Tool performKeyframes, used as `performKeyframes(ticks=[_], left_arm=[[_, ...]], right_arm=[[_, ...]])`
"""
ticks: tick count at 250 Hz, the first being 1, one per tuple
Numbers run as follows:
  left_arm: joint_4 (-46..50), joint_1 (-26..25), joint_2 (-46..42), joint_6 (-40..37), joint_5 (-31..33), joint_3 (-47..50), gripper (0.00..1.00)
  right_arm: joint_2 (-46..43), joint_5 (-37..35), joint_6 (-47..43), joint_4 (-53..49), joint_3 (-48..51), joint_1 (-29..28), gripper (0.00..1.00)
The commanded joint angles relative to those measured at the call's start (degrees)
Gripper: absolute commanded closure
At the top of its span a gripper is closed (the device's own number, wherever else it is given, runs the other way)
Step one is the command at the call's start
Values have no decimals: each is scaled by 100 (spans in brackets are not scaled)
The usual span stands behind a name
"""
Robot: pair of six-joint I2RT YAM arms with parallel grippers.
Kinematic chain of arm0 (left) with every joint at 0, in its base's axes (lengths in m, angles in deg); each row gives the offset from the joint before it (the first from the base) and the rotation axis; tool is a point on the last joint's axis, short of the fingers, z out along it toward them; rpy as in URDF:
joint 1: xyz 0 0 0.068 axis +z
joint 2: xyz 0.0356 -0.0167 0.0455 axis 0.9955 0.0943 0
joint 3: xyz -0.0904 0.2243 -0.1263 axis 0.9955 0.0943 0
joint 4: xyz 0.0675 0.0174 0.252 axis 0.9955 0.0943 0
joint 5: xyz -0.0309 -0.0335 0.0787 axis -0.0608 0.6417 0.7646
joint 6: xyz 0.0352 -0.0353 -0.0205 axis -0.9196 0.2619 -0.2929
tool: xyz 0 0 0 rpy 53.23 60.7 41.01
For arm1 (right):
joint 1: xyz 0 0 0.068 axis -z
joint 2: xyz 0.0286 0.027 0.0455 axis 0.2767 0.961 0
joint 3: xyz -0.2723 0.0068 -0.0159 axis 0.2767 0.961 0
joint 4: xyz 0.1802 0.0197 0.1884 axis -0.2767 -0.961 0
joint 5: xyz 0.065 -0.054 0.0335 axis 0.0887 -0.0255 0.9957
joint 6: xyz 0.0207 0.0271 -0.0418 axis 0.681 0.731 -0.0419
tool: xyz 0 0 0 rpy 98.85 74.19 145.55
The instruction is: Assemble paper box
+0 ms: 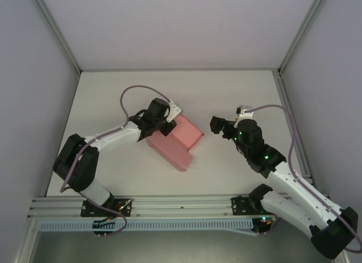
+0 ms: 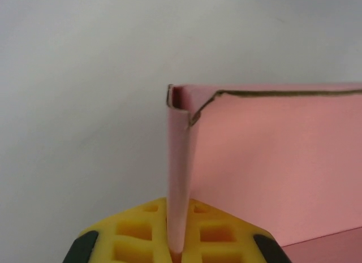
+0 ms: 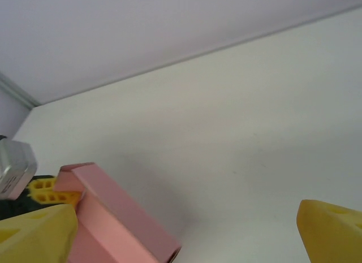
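The paper box [image 1: 176,139] is pale pink card, partly folded into a box shape, held up over mid-table with a flap stretched toward the near edge. My left gripper [image 1: 164,127] is shut on its back left edge; in the left wrist view the yellow pads [image 2: 141,235] pinch a thin upright wall of the paper box [image 2: 180,178]. My right gripper [image 1: 218,126] hangs open just right of the box, apart from it. In the right wrist view the yellow fingertips [image 3: 331,229] stand wide, with the paper box [image 3: 113,218] at lower left and nothing between them.
The white table [image 1: 226,172] is bounded by grey walls at the back and sides and by an aluminium rail [image 1: 169,206] along the near edge. Cables loop above both wrists.
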Motion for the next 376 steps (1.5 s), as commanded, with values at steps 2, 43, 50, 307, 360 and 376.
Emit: performKeyframes(ticks=[2,43,50,307,360,376], left_arm=[[1702,-3,450,-2324,-1273,-889,100],[3242,-221,1427,-3235,-1133,-2516,100],[3295,-288,1546,-3299,-990,-2660,100],[3125,-940,2907,-3347,21,-3617,45],[3210,-782,3074,-3314,-150,-3635,61],[3274,-759,3156,-3299,-193,-3616,66]], right_arm=[[-303,-422,466,-1086,162,139,0],[-627,-401,794,-1792,352,241,0],[-688,-415,850,-1865,378,244,0],[-1967,-325,1114,-2103,1053,280,0],[-1964,-316,1114,-2086,1091,280,0],[-1966,-312,1103,-2077,1104,276,0]])
